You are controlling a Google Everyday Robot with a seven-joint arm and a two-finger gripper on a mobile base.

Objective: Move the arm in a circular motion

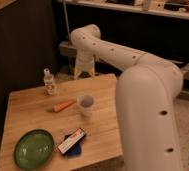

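The arm [138, 85] is a thick white jointed arm with small dark holes. It rises from the lower right, fills the right side of the camera view and reaches to an elbow at the upper middle. From there it drops to a pale gripper [84, 71]. The gripper hangs above the far edge of the wooden table [28, 107], right of the small bottle. It holds nothing that I can see.
On the table stand a small clear bottle [49, 82], a carrot [63, 106], a white cup [86, 104], a green plate [34, 148] and a snack packet on a blue item [71, 142]. Dark shelving and a counter run behind.
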